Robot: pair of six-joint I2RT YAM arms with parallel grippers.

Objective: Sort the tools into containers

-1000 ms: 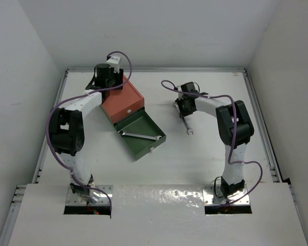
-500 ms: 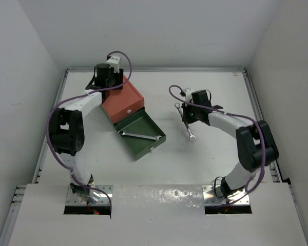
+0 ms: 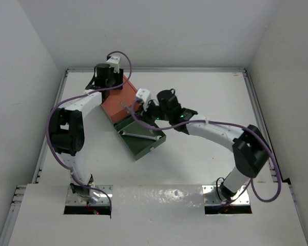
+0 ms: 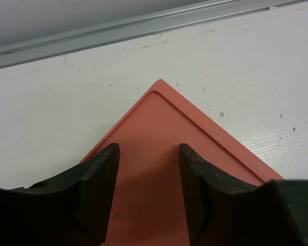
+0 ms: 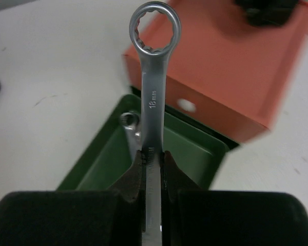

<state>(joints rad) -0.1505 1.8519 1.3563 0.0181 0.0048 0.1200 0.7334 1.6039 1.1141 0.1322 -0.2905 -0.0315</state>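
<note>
Clamping a silver wrench (image 5: 154,92) by its shaft, the right fingers (image 5: 135,177) hold it over the open green drawer (image 5: 97,159), its ring end pointing at the orange box (image 5: 220,66). A second wrench (image 3: 139,135) lies flat inside that drawer. The left fingers (image 4: 100,189) stand apart, gripping nothing, over the box's top near its far corner, toward the back of the table (image 3: 195,159).
</note>
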